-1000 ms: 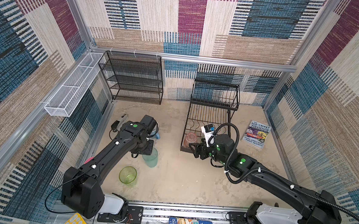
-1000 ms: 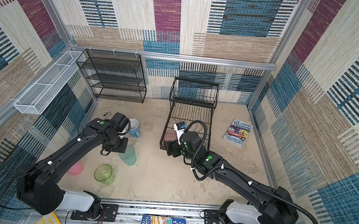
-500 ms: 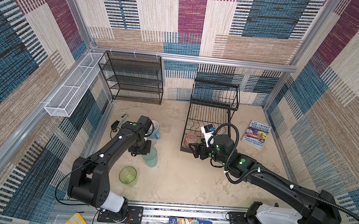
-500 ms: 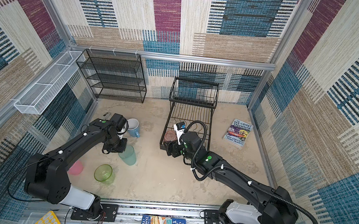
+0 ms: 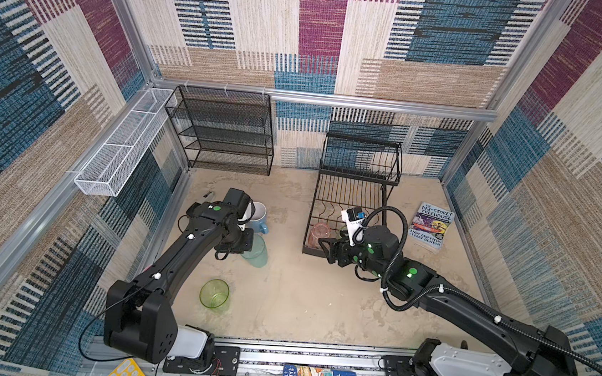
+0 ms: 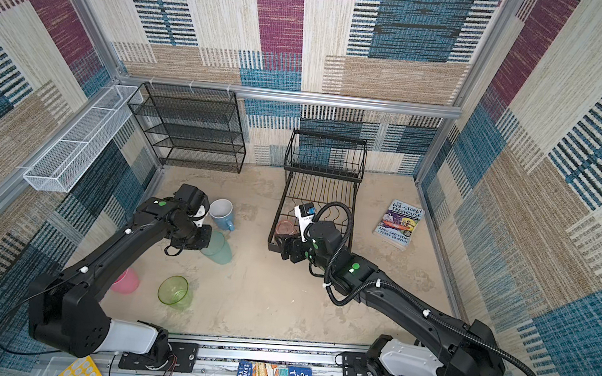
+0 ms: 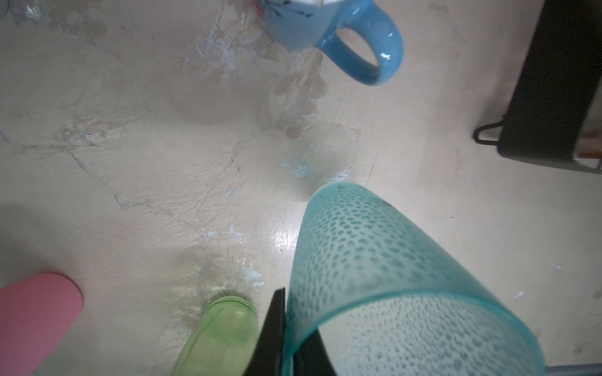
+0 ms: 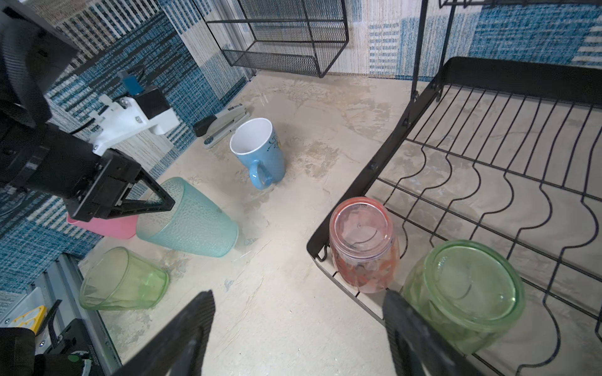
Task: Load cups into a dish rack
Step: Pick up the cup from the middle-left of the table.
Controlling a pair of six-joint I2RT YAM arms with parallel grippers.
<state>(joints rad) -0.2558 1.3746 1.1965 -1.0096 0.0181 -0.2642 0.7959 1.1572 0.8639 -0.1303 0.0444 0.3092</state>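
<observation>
My left gripper (image 7: 286,312) is shut on the rim of the teal tumbler (image 7: 374,260), one finger inside and one outside. The tumbler (image 5: 255,252) leans tilted, with its base by the floor. Beside it are the blue mug (image 5: 259,217), an upright green tumbler (image 5: 214,293) and the opaque pink cup (image 6: 126,280). In the dish rack (image 5: 350,200), at the lower tray's front corner, a peach-pink cup (image 8: 361,241) and another green tumbler (image 8: 465,289) stand upside down. My right gripper (image 8: 298,312) hangs open just outside that corner, holding nothing.
A black mesh shelf unit (image 5: 222,133) stands at the back wall, and a white mesh basket (image 5: 120,154) hangs on the left wall. A book (image 5: 432,226) lies right of the rack. A stapler (image 8: 221,125) lies behind the mug.
The left jaws have closed on the teal tumbler's rim, and the left wrist has shifted slightly over it. The right arm has stayed put.
</observation>
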